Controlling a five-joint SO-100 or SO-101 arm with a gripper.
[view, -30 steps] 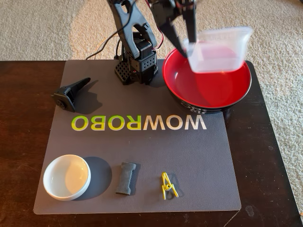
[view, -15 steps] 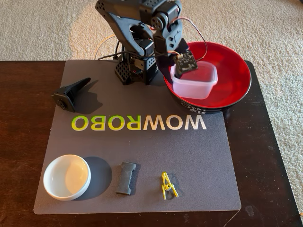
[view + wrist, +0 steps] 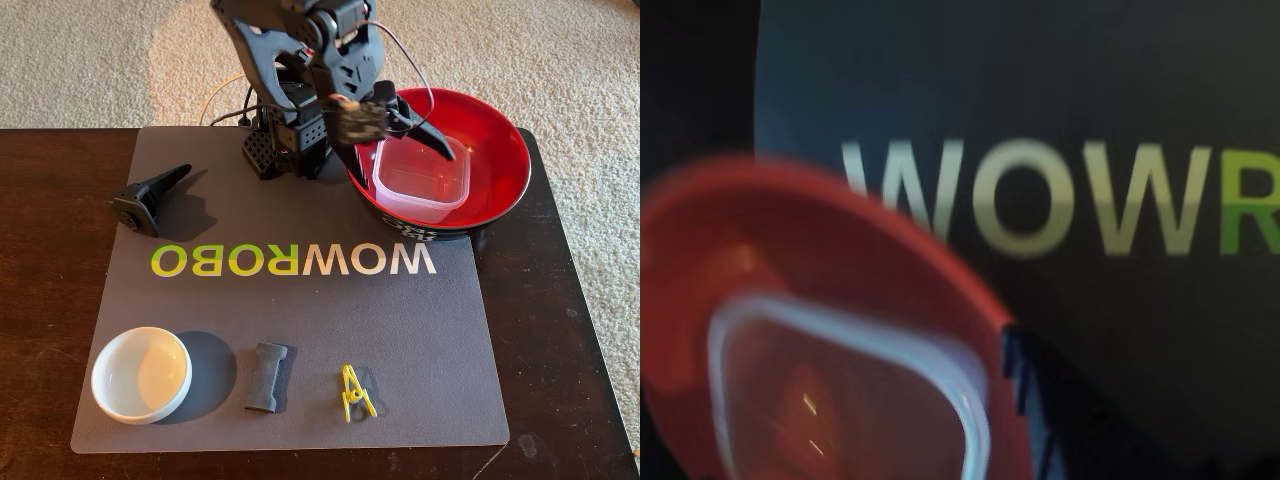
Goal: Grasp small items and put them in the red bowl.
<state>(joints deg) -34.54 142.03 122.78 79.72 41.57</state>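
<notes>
The red bowl [image 3: 500, 140] stands at the back right of the mat. Inside it lies the clear square container [image 3: 425, 180], right way up. My gripper [image 3: 410, 140] hangs open over the bowl's left rim, just above the container's back left corner, holding nothing. Along the mat's front lie the small white dish [image 3: 140, 375], the dark grey ribbed piece [image 3: 265, 377] and the yellow clip [image 3: 353, 391]. A black wedge-shaped part [image 3: 148, 200] rests at the mat's left. The blurred wrist view shows the bowl [image 3: 790, 230] with the container [image 3: 840, 330] in it.
A dark grey mat [image 3: 300, 310] with WOWROBO lettering covers the dark wooden table [image 3: 570, 330]. The arm's base [image 3: 285, 140] stands at the back centre, left of the bowl. Beige carpet [image 3: 80, 60] lies beyond the table's far and right edges.
The gripper lowered the clear container from above the bowl into it, then opened and let it go. The container now lies flat in the bowl; the gripper has lifted slightly.
</notes>
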